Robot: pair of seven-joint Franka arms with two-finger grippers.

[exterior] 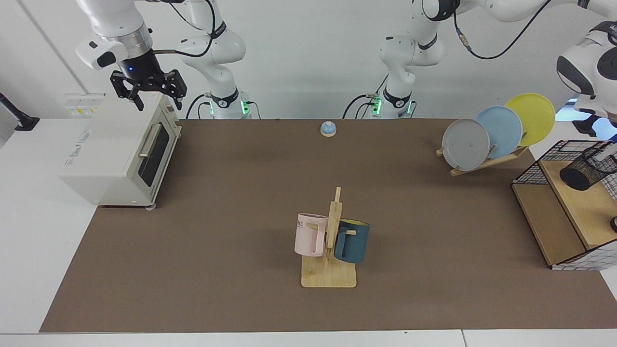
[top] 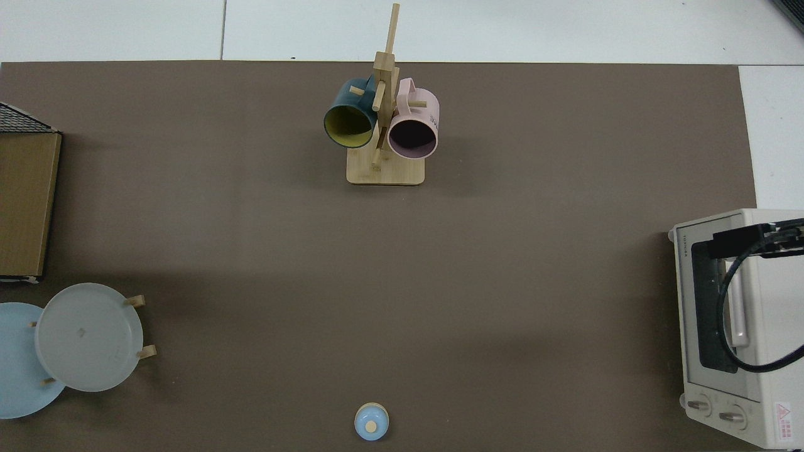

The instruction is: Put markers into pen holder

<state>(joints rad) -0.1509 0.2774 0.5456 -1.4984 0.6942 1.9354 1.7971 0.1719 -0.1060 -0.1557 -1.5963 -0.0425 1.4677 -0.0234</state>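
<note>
Apparently the job is nearly done: a white marker (exterior: 608, 152) is still held at the pen holder (exterior: 585, 169) on the shelf, the left pincer is out of view, and the right pincer (exterior: 148, 91) hangs spread above the toaster oven (exterior: 115, 156).

— What do you see on the table (exterior: 217, 193)?
— You have the oven (exterior: 115, 149) at its left edge and the mug stand (exterior: 329, 260) near the front edge.
— And at the right?
— Your plate rack (exterior: 487, 161) sits by the back right corner, with the pen holder (exterior: 585, 169) in the basket (exterior: 535, 171) beside it.
</note>
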